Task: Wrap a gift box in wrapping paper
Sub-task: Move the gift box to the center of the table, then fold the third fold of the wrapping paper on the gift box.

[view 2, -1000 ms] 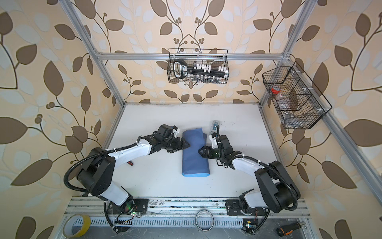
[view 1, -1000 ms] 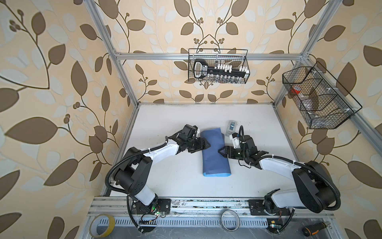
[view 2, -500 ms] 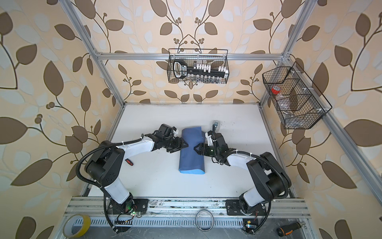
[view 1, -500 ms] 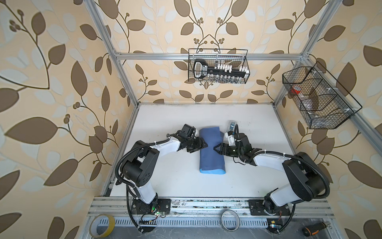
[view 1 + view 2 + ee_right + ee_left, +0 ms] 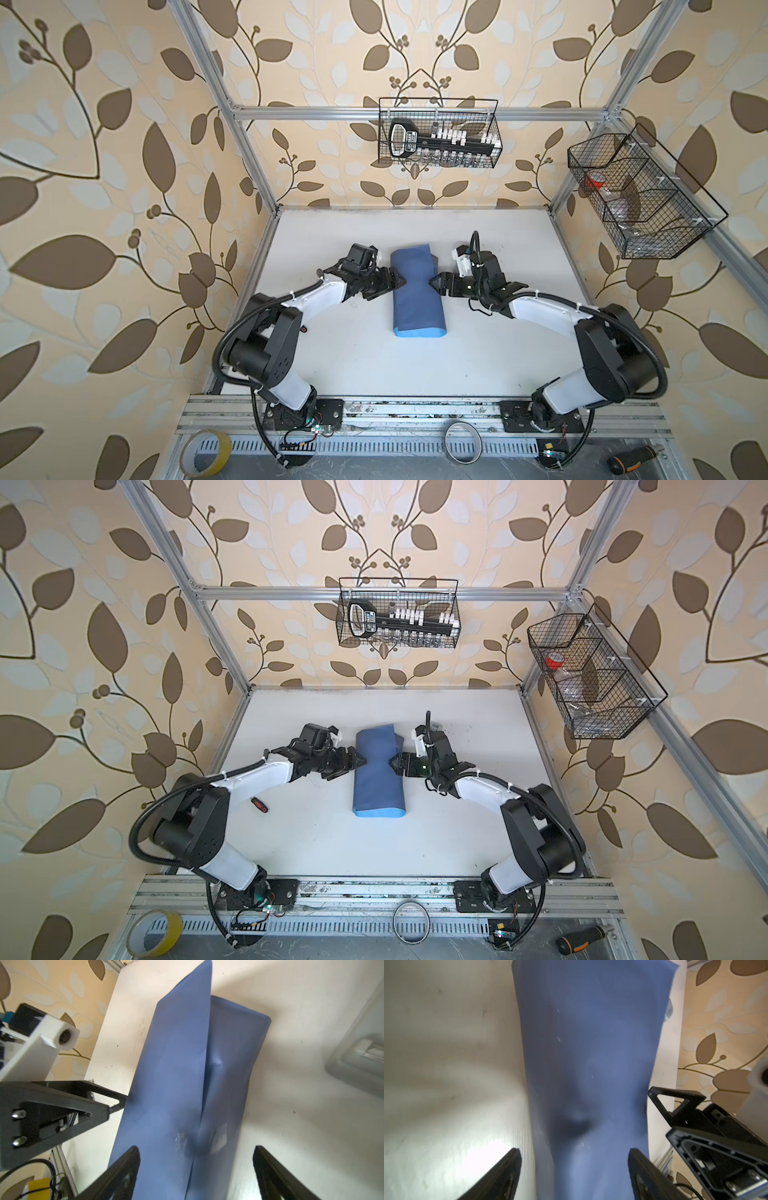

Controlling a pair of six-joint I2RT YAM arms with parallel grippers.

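Wrapping paper (image 5: 417, 299) lies folded into a long bundle on the desk (image 5: 374, 374), centre of frame in both top views. Slate-blue face is out, light blue shows at its lower end. Left gripper (image 5: 392, 284) is at the bundle's left edge, right gripper (image 5: 437, 284) at its right edge, narrowed waist between them. Wrist views: both spread wide, clamped on nothing.

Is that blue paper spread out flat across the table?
No, the wrapping paper is folded over into a narrow bundle lying on the white table.
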